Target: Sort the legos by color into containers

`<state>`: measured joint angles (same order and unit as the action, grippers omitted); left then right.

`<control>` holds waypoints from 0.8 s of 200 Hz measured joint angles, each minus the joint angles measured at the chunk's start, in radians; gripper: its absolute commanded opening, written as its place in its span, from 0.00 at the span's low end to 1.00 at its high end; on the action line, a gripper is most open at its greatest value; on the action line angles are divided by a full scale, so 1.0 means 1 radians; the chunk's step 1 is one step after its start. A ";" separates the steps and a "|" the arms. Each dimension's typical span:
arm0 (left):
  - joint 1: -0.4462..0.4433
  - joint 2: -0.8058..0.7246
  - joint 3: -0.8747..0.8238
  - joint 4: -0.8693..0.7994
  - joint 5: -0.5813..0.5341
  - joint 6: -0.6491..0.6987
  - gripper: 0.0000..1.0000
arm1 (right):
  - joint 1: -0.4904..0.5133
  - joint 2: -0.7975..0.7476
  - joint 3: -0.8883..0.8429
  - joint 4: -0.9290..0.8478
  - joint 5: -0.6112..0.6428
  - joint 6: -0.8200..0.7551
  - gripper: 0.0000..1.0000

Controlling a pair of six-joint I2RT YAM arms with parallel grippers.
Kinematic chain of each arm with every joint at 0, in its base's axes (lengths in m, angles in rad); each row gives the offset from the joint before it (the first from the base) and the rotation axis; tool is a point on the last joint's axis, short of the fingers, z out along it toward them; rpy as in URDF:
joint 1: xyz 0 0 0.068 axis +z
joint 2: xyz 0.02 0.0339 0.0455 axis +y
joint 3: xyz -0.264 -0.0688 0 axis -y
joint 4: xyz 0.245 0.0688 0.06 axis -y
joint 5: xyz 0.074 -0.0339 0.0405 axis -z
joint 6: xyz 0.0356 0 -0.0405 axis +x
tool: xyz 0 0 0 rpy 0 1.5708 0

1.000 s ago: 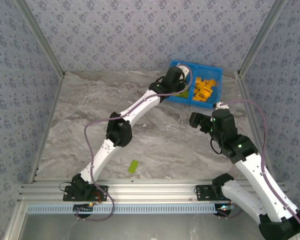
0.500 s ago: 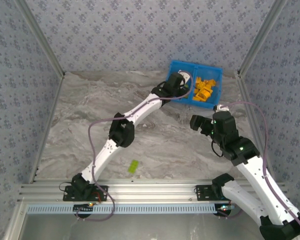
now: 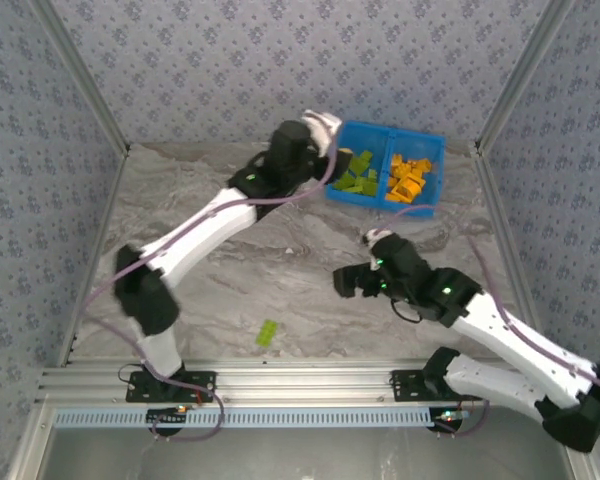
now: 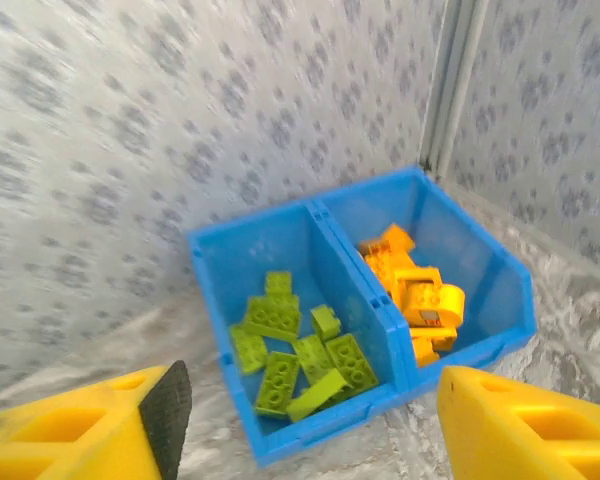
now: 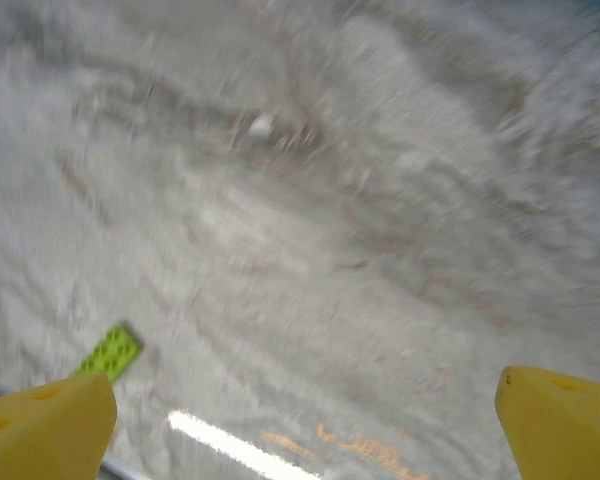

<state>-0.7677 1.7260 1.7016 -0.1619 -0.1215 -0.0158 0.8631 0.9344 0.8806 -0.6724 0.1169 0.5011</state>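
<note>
The left tool (image 4: 310, 410) has drawn back from the blue tray (image 4: 212, 290) ahead and gapes empty, its drop made: green legos (image 4: 290, 350) beside orange legos (image 4: 415, 290). The right tool (image 5: 305, 400), released wide, swings across the worktop (image 5: 330, 250) toward the stray green lego (image 5: 110, 352) ahead-left, seemingly the last.

The tray (image 4: 250, 250) is glossy blue plastic, holding smooth, shiny lime legos (image 4: 290, 355) and orange legos (image 4: 415, 290). The desk (image 3: 280, 270) looks like matt grey veined stone; the left tool (image 4: 312, 425) has matt yellow plastic fingers (image 4: 510, 430).
</note>
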 measured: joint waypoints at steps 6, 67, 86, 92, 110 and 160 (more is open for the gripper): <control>0.008 -0.066 -0.060 0.004 -0.006 0.003 0.70 | 0.049 0.043 0.008 -0.002 0.001 0.002 1.00; 0.082 -0.539 -0.556 -0.152 -0.170 0.000 0.75 | 0.357 0.563 0.177 -0.009 0.028 0.189 1.00; 0.095 -0.645 -0.664 -0.232 -0.211 -0.031 0.76 | 0.389 0.656 0.220 -0.005 0.019 0.242 1.00; 0.101 -0.679 -0.693 -0.253 -0.224 -0.042 0.76 | 0.392 0.681 0.237 -0.006 0.015 0.251 1.00; 0.109 -0.781 -0.766 -0.306 -0.259 -0.077 0.81 | 0.394 0.768 0.323 -0.024 -0.001 0.255 1.00; 0.114 -0.950 -0.837 -0.466 -0.292 -0.140 0.99 | 0.423 1.037 0.563 -0.077 -0.011 0.243 1.00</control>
<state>-0.6540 0.7761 0.8650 -0.6281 -0.4133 -0.1562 1.2861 1.9713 1.4437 -0.7494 0.1062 0.7444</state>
